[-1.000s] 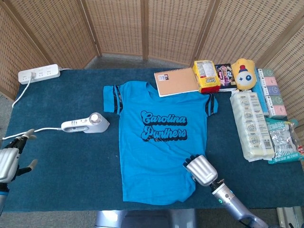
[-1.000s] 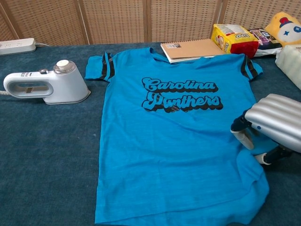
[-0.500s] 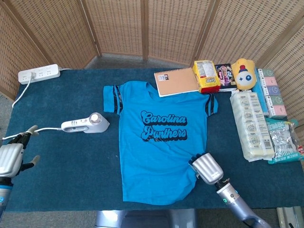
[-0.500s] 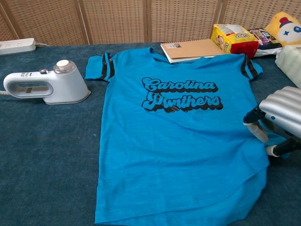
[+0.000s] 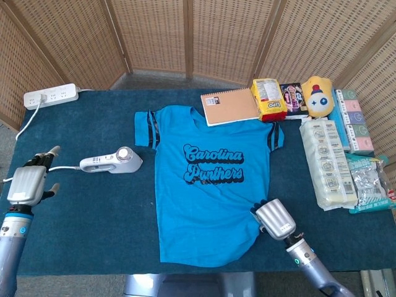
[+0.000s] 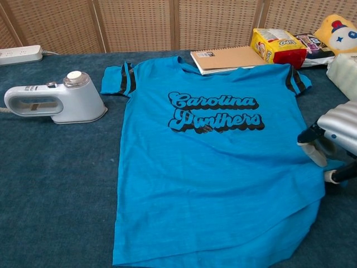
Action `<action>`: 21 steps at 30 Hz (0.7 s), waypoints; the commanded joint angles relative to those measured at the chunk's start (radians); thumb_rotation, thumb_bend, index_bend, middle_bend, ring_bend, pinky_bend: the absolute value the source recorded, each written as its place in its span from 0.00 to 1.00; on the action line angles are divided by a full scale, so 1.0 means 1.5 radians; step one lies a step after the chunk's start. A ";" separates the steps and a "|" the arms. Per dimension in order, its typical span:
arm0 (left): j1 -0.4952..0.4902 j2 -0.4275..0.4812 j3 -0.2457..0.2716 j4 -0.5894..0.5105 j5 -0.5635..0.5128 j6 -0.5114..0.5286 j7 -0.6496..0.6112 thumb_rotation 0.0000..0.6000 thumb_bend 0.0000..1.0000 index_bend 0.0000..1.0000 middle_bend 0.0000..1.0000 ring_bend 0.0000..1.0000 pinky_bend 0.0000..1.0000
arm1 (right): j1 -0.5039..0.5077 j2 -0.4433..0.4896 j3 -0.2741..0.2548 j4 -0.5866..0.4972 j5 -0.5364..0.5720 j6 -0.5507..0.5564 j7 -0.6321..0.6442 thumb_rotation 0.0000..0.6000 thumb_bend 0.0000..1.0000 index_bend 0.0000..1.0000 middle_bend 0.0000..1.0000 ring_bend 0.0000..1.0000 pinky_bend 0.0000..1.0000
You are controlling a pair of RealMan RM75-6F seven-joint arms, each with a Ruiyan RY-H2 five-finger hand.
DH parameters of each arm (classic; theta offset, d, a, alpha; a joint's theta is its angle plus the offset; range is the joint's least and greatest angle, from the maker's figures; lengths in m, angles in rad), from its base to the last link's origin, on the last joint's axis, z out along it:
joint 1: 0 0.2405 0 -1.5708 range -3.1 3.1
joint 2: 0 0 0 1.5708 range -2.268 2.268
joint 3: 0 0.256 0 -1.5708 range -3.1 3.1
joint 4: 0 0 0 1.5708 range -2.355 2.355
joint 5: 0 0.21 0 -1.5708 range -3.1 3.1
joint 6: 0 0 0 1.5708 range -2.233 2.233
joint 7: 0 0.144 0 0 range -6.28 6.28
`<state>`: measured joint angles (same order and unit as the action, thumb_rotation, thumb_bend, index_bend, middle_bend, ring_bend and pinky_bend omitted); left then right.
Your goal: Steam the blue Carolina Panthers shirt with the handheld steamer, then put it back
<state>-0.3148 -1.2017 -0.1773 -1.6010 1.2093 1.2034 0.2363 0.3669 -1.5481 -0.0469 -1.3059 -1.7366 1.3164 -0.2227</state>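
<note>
Your right robot hand (image 5: 273, 218) rests at the near right hem of the blue shirt (image 5: 207, 185), fingers curled down onto the fabric; whether it pinches cloth you cannot tell. Your left robot hand (image 5: 28, 183) hovers with its fingers apart, holding nothing, just left of the steamer (image 5: 111, 162), which lies on the counter (image 5: 93, 210) left of the shirt. Expect the steamer to be rigid, fairly weighty and smooth; take its handle. The shirt is soft and will likely drag and bunch.

The blue shirt (image 5: 207, 185) reads "Carolina Panthers" in black script.
</note>
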 commanded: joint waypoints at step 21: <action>-0.125 -0.162 -0.035 0.177 -0.101 -0.102 0.063 0.99 0.30 0.06 0.23 0.18 0.32 | 0.000 0.002 0.004 0.026 0.021 -0.006 0.029 1.00 0.36 0.75 0.69 0.68 0.78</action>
<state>-0.4877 -1.4276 -0.2265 -1.3543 1.0649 1.0651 0.3365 0.3672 -1.5455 -0.0414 -1.2672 -1.7055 1.3079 -0.1792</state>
